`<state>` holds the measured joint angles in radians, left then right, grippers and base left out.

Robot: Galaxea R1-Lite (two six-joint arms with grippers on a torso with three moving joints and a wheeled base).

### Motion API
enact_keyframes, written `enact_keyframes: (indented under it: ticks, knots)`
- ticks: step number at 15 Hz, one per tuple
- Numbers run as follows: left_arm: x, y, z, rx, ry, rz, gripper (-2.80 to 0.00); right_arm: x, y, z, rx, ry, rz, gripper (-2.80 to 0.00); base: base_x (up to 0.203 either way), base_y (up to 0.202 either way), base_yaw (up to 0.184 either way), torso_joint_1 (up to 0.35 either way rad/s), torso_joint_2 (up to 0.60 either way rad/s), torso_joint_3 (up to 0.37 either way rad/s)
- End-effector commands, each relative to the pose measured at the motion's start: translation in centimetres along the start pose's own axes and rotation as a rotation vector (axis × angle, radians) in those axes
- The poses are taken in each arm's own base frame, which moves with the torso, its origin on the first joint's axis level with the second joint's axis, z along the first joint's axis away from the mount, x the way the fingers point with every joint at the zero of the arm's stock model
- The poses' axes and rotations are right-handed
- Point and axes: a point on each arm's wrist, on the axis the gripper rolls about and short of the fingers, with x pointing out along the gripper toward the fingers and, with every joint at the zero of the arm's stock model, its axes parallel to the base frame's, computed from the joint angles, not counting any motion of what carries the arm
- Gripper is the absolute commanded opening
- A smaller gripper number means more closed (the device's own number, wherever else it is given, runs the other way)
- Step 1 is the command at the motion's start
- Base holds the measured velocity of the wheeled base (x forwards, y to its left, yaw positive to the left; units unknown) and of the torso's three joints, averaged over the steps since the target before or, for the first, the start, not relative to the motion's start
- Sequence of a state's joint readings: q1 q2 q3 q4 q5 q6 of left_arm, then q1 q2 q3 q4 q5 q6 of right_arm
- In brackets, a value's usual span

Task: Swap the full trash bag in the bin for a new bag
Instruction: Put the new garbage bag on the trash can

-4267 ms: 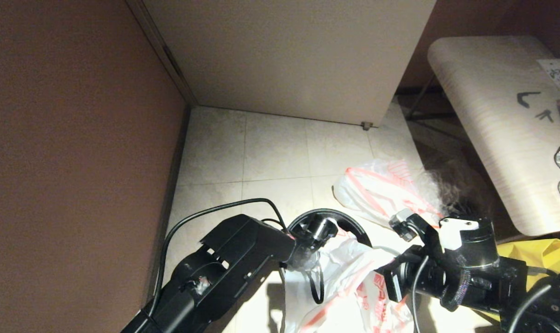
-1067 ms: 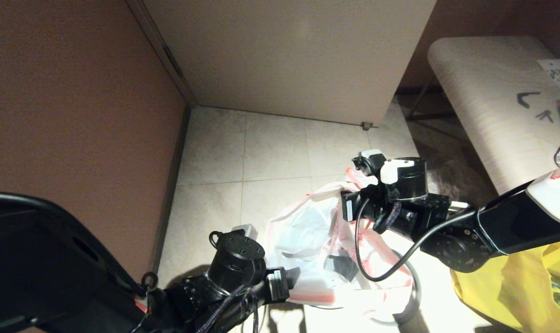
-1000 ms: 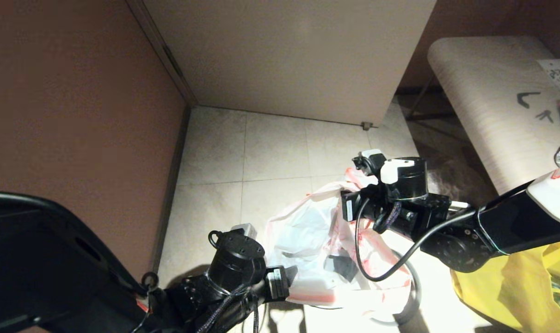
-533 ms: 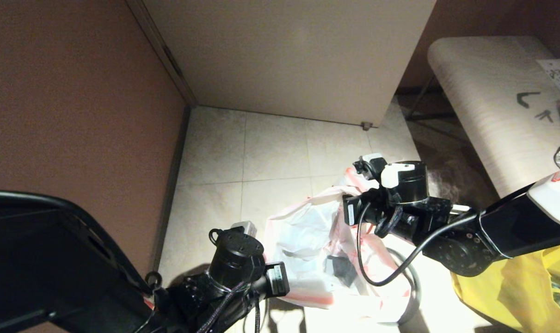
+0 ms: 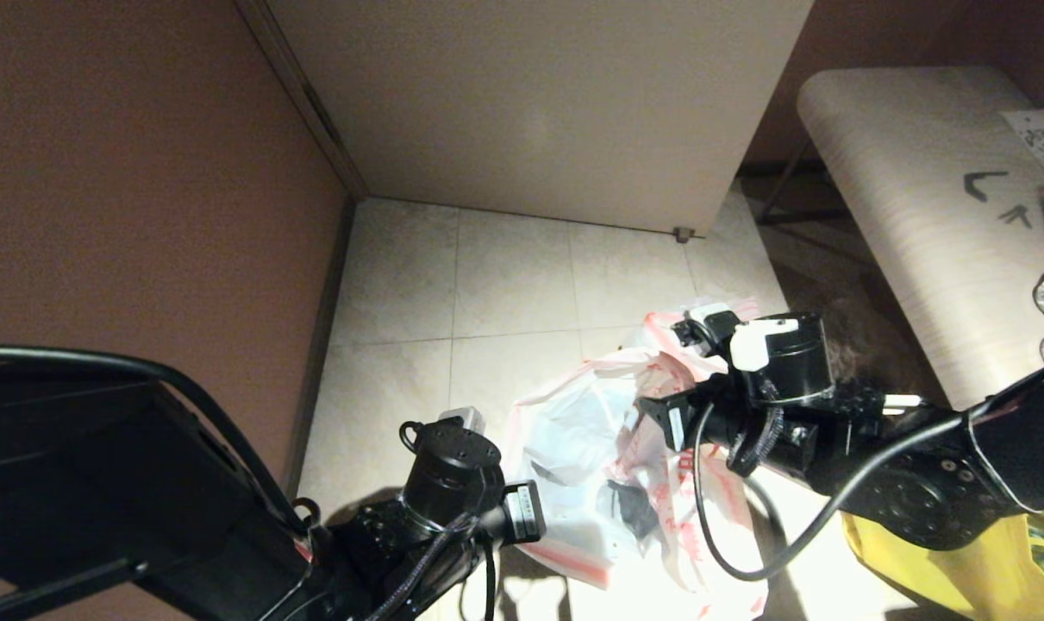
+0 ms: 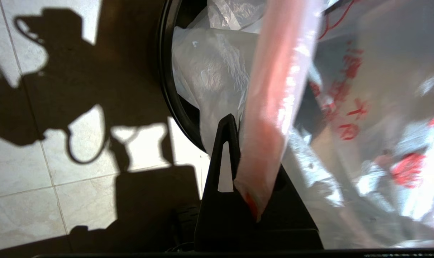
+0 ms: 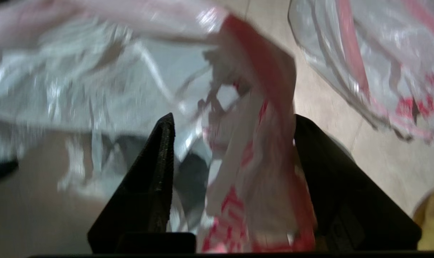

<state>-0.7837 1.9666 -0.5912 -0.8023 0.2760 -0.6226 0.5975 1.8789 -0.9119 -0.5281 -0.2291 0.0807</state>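
The new bag (image 5: 586,448), thin white plastic with a red edge strip, hangs spread between both grippers. My left gripper (image 6: 252,172) is shut on its red edge strip (image 6: 274,107), low beside the bag (image 5: 534,517). The right gripper (image 7: 234,154) is open, its jaws wide apart, with a fold of the bag's printed edge (image 7: 260,186) hanging between them against one finger (image 7: 310,161). In the left wrist view the black rim of the bin (image 6: 165,82) shows under the bag, with white plastic sagging inside it. The full trash bag (image 7: 363,53) lies on the floor beyond, mostly hidden behind the right wrist (image 5: 664,329).
A yellow bag (image 5: 935,552) sits on the floor at the lower right. A pale table (image 5: 909,207) stands to the right, a beige cabinet panel (image 5: 539,103) ahead and a brown wall (image 5: 142,216) on the left. Tiled floor (image 5: 504,276) lies open ahead.
The left wrist has risen and the right one has shifted rightward. The bag between them hangs with its mouth open.
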Motion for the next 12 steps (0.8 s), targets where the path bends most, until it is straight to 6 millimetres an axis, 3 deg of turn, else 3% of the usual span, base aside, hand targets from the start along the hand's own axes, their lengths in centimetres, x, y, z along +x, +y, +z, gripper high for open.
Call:
enact_keyframes:
  ticks: [1, 4, 7, 10, 12]
  knots:
    - [0.2, 0.2, 0.3, -0.011, -0.011, 0.005, -2.8, -3.1, -0.1, 0.0, 0.004, 0.029, -0.008, 0.0, 0.0, 0.0, 0.0, 0.0, 0.0, 0.0]
    - [0.2, 0.8, 1.7, -0.014, -0.049, 0.018, -2.8, -5.5, -0.1, -2.1, 0.089, 0.074, -0.157, 0.0, 0.0, 0.0, 0.0, 0.0, 0.0, 0.0]
    - [0.2, 0.9, 3.0, -0.033, -0.08, 0.004, -2.8, -8.4, 0.8, -4.4, 0.109, 0.119, -0.129, 0.0, 0.0, 0.0, 0.0, 0.0, 0.0, 0.0]
    - [0.2, 0.9, 3.0, -0.034, -0.078, 0.008, -2.8, -8.8, 1.1, -5.6, 0.171, 0.211, -0.138, 0.0, 0.0, 0.0, 0.0, 0.0, 0.0, 0.0]
    - [0.4, 1.8, 3.3, -0.046, -0.082, 0.033, -2.8, -7.7, 1.9, -6.8, 0.254, 0.261, -0.14, 0.0, 0.0, 0.0, 0.0, 0.0, 0.0, 0.0]
